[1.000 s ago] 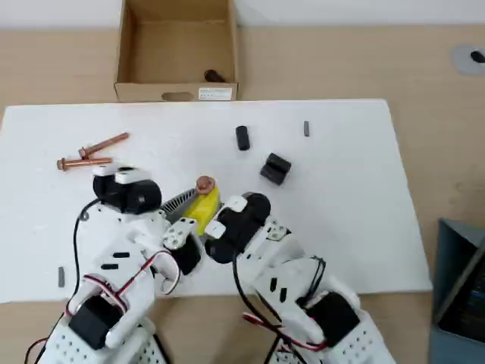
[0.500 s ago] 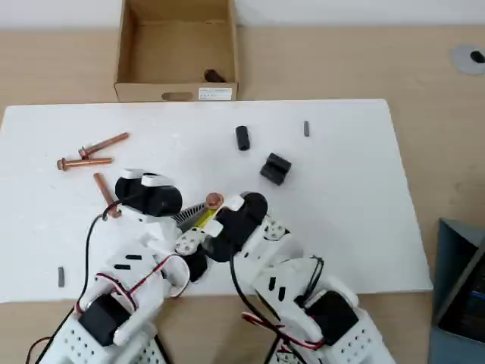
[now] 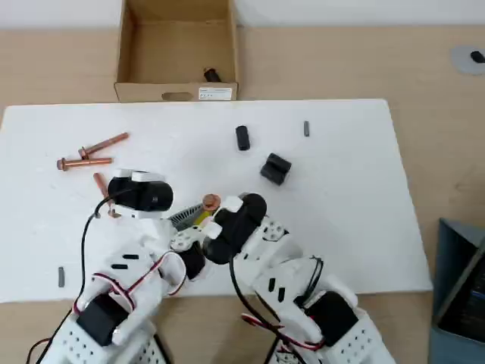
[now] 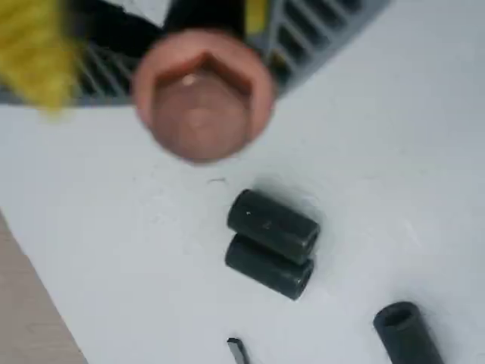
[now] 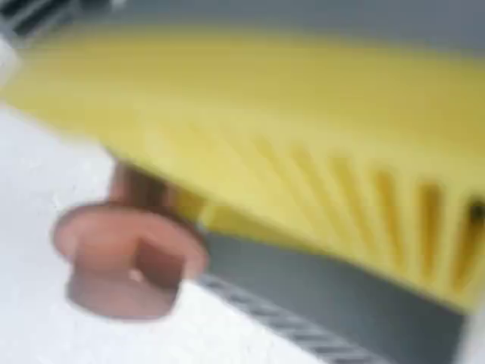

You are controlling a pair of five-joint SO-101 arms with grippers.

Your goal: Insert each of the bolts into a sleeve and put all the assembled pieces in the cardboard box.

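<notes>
Bolt (image 4: 201, 106): stiff, smooth metal, likely slipping easily (shank is offering the best hold). Left pincer (image 3: 203, 212) is pinching it; right pincer (image 3: 217, 221), cannot tell.

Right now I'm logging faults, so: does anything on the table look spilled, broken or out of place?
Nothing spilled or broken. Only oddity: two sleeves lie pressed side by side, and one bolt lies partly hidden by an arm.

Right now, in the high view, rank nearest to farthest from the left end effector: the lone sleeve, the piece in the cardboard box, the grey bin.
1. Lone sleeve, on the mat beyond the left end effector holding the bolt.
2. Piece in the cardboard box, beyond the mat.
3. Grey bin, off the mat, past the right arm.
</notes>
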